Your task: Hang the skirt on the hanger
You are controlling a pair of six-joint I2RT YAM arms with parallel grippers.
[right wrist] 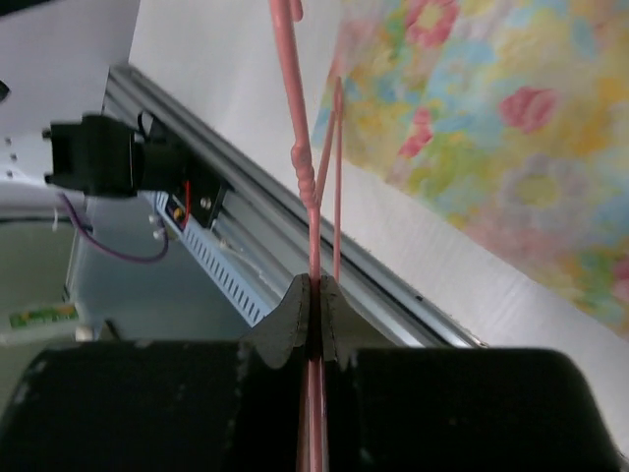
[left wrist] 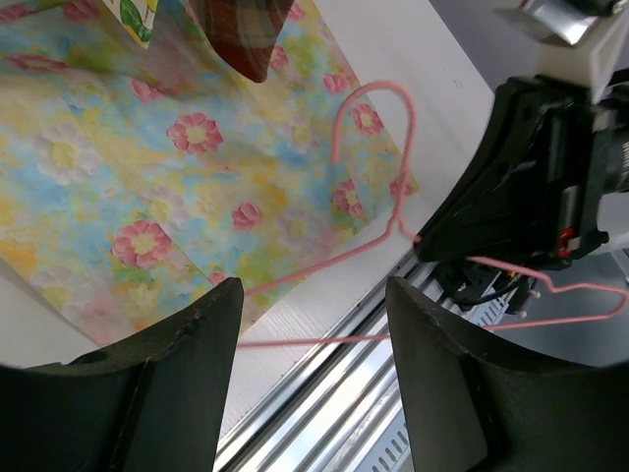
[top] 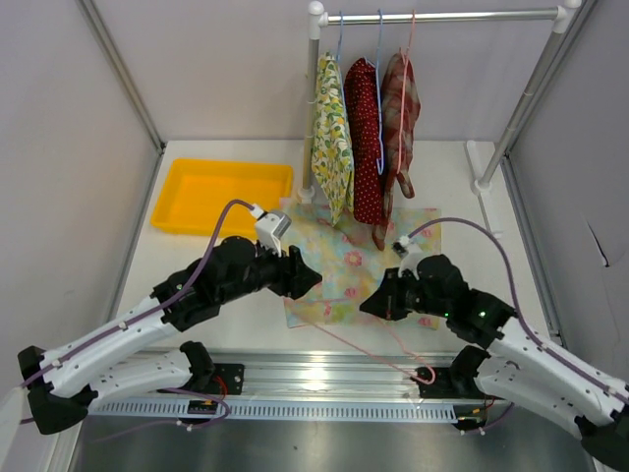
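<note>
Floral thin-fabric skirt (top: 344,258) lies flat and rectangular on the white table (top: 447,182), under hung clothes (top: 364,138). Thin pink wire hanger (left wrist: 378,93), hook over the skirt's corner, is pinched near its twisted neck by the right gripper (right wrist: 314,287). Left gripper (left wrist: 313,290) is spread wide and empty.

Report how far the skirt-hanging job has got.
Done: the right claw is shut on the pink hanger. In hand: that hanger is held at the near edge of the skirt, with the left claw open and empty beside it. Left: the skirt lies flat on the table, not yet on the hanger.
</note>
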